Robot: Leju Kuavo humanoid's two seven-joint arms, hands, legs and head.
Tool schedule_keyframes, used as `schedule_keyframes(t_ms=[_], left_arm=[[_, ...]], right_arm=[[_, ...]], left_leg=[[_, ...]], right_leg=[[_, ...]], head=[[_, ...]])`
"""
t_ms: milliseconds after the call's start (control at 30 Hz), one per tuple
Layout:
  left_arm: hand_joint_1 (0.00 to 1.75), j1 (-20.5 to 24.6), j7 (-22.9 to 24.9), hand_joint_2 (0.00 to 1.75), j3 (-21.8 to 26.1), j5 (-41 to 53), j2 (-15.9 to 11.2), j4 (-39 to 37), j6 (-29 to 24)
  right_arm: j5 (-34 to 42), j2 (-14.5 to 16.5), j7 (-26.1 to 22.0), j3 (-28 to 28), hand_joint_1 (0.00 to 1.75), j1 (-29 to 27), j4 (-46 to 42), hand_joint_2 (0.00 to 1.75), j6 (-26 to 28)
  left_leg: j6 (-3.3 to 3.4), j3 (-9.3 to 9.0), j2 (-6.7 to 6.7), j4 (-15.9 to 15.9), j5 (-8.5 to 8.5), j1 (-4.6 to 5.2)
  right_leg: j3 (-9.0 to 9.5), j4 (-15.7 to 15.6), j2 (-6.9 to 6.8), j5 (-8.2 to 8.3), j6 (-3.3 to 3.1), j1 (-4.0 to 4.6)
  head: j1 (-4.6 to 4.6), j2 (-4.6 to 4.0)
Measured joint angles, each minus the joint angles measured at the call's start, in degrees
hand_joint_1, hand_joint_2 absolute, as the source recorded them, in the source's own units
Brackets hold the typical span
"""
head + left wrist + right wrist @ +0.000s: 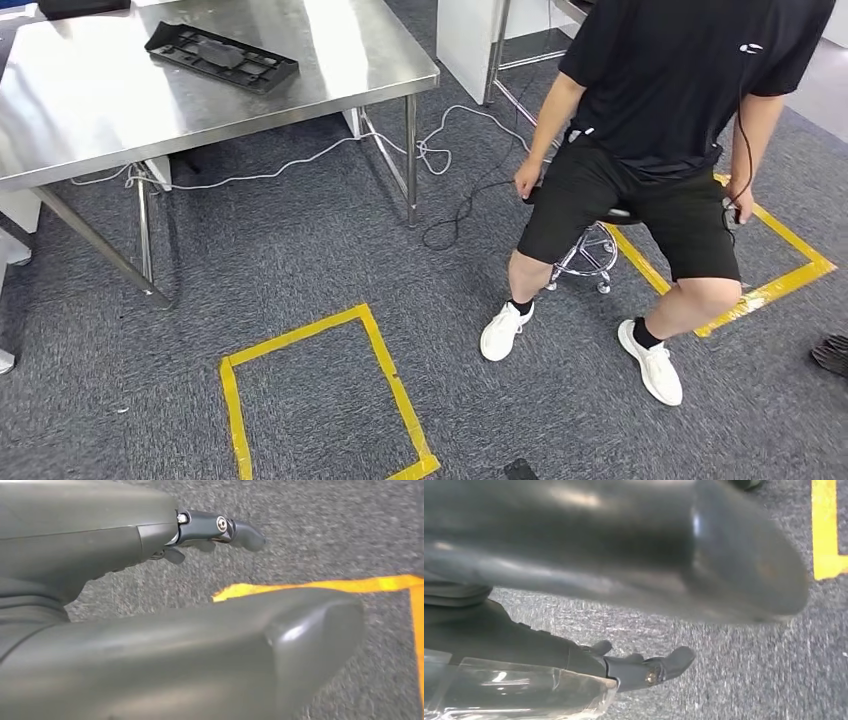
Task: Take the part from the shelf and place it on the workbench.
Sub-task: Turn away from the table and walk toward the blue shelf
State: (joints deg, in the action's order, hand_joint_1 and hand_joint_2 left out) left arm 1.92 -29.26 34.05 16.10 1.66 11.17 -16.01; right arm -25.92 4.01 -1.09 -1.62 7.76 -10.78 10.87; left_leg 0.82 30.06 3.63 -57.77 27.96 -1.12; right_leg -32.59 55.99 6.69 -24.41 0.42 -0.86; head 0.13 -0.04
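1. Part [222, 55]: black flat ribbed/grid moulding, lying flat on the steel worktop [120, 110], toward its far side, apart from both hands. By where it lies, the placing looks done, or this is another of the same kind; can't tell which. Shelf isn't shown.
2. Handling, judged by looks: prob. plastic, so light and stiff, not fragile. Long and shallow, so it would tip if held at one end only. Open ribs give fingers purchase, so less slippery than a smooth plate.
3. Where to hold: along a long edge near the middle, thumb under and fingers over the rim, or hooked into a grid opening. Raised grey bit at centre is too unclear to count on.
4. Left hand [150, 580]: hangs low over grey carpet [330, 250], pointing down at the floor. Thumb is apart from the dark fingers [235, 530], which are slightly curled; nothing between them, so loosely spread and empty.
5. Right hand [624, 595]: same hanging pose over carpet, thumb well off the dark fingers [664, 667], nothing held. Clear plastic piece at wrist looks like part of the rig.
6. Around: yellow tape square [320, 400] on the floor ahead, a person [650, 150] sits on a stool [595, 250] to the right, white cable [300, 165] runs under the worktop.
7. Risk if walking on: cable and worktop legs near the path.
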Motion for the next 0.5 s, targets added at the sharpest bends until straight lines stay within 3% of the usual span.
schedule_keyframes(t_ms=[33,100,167,200,233,267,300,333,400,467,500], left_arm=[[0.0,0.0,0.2,0.0,0.1,0.1,-0.1,0.0,-0.1],[0.0,-0.1,0.5,0.0,0.1,0.4,-0.2,-0.1,-0.2],[0.0,-0.3,1.1,0.0,0.1,0.7,-0.4,-0.2,-0.6],[0.0,-0.4,1.5,0.0,0.1,0.9,-0.6,-0.3,-0.9],[0.0,-0.5,1.9,0.0,0.1,1.0,-0.7,-0.4,-1.4],[0.0,-0.6,2.2,0.0,0.1,1.1,-0.7,-0.4,-2.0],[0.0,-0.6,2.5,0.0,0.1,1.1,-0.7,-0.5,-2.8],[0.0,-0.5,2.5,0.0,0.1,0.9,-0.7,-0.5,-3.7],[0.0,-0.5,2.4,0.0,0.2,0.6,-0.5,-0.5,-5.0],[0.0,-0.5,2.2,0.0,0.2,0.4,-0.3,-0.5,-5.6],[0.0,-0.4,2.1,0.0,0.3,0.3,-0.3,-0.5,-5.8]], right_arm=[[-0.3,-0.1,0.3,0.2,0.0,0.1,0.0,0.0,-0.2],[-0.8,-0.2,1.0,0.6,0.0,0.5,0.0,0.0,-0.7],[-1.3,-0.3,1.7,0.9,0.0,1.2,0.0,0.0,-1.0],[-1.6,-0.3,1.9,1.1,0.0,1.6,0.0,0.0,-1.1],[-1.9,-0.3,2.0,1.2,0.0,1.8,0.0,0.0,-1.1],[-2.1,-0.3,2.2,1.3,0.0,2.0,0.0,0.0,-1.1],[-2.5,-0.3,2.3,1.5,0.0,2.1,0.0,0.0,-1.1],[-2.8,-0.3,2.5,1.7,0.0,2.3,0.0,0.0,-1.1],[-3.3,-0.3,2.7,2.1,0.0,2.9,0.0,0.0,-1.2],[-3.5,-0.2,2.8,2.4,0.0,3.5,0.0,0.0,-1.4],[-3.6,-0.2,2.8,2.5,0.0,3.7,0.0,0.0,-1.4]], left_leg=[[0.44,-0.01,-0.7,0.4,-0.46,-0.04],[1.39,-0.07,-2.07,1.5,-1.49,-0.17],[1.89,0.19,-3.69,2.1,-2.08,-0.1],[1.95,0.41,-4.58,2.1,-2.2,-0.02],[1.86,0.59,-5.43,2.1,-2.27,0.06],[1.76,0.72,-6.21,2.1,-2.34,0.07],[1.61,0.78,-6.94,2.1,-2.41,0.02],[1.41,0.79,-7.63,2.0,-2.45,-0.04],[0.73,0.76,-8.93,1.8,-2.36,0.07],[-0.18,0.57,-10.12,1.7,-2.12,0.35],[-0.59,0.44,-10.73,1.6,-2.01,0.37]], right_leg=[[-0.39,0.1,0.11,0.21,0.42,-0.02],[-2.06,2.2,-1.81,-0.79,0.58,0.19],[-5.5,8.7,-4.75,-3.98,0.15,0.19],[-7.3,12.6,-5.49,-5.58,0.12,0.0],[-8.48,15.5,-5.9,-6.58,0.31,-0.22],[-8.58,16.4,-6.18,-6.77,0.74,-0.47],[-7.37,14.9,-6.53,-6.12,1.33,-0.71],[-4.95,11.1,-7.29,-4.89,1.96,-0.95],[0.08,2.8,-10.12,-2.68,2.61,-1.07],[1.59,-0.4,-11.47,-1.9,2.08,-0.68],[1.29,-0.4,-11.01,-1.78,1.65,-0.39]], head=[[0.02,0.0],[0.23,0.0],[0.57,0.0],[0.71,0.0],[0.73,0.0],[0.73,0.0],[0.74,0.0],[0.75,0.0],[0.8,0.0],[0.59,0.0],[0.46,0.0]])
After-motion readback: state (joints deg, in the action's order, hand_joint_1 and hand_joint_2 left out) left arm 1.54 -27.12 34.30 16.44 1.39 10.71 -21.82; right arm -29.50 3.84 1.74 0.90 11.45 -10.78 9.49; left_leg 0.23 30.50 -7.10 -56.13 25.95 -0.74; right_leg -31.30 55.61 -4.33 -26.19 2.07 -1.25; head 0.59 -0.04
